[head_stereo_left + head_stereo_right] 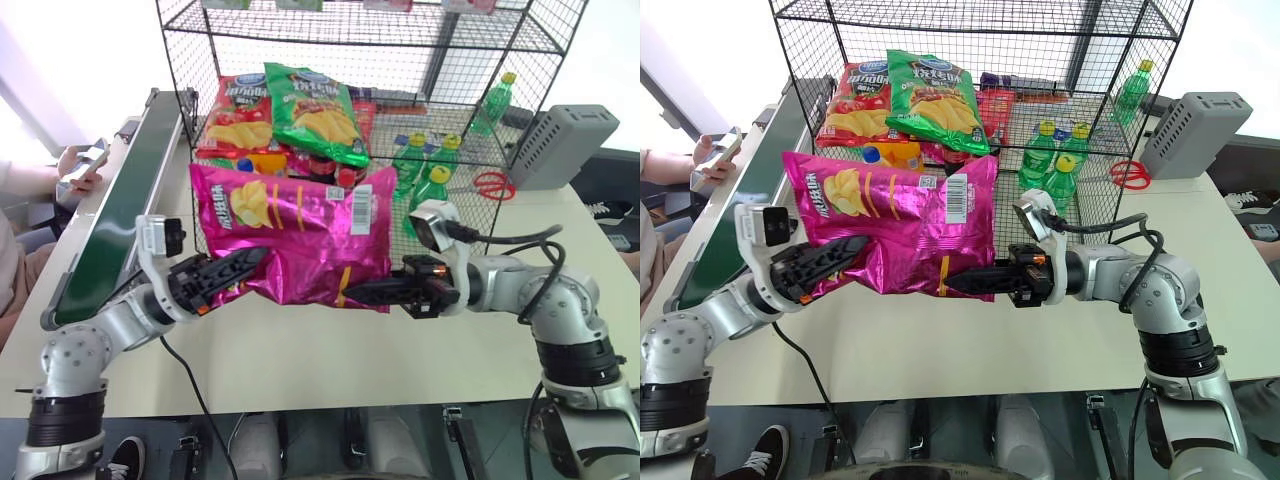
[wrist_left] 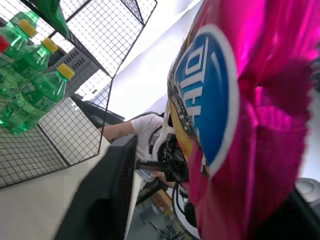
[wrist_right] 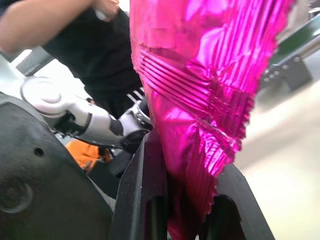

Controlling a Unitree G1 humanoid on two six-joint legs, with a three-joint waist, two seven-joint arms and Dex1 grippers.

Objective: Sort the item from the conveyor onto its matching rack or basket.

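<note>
Head stereo pair looking forward-down at the bench (image 1: 300, 350), both sharing the rack (image 1: 370, 60) at frame top. Wrist cams sitting very close, each facing the pink bag (image 2: 260, 125).

A red chip bag (image 1: 240, 118) and a green chip bag (image 1: 316, 112) lean side by side, the green one partly overlapping the red. To their right stand three green bottles with yellow caps (image 1: 425, 170); a fourth green bottle (image 1: 492, 104) stands farther back. Red-handled scissors (image 1: 489, 184) lie on the desk (image 1: 300, 370) near its far right edge, beside a grey vented box (image 1: 562, 145). At the left edge, a person's hand (image 1: 82, 170) holds what may be a phone.
</note>
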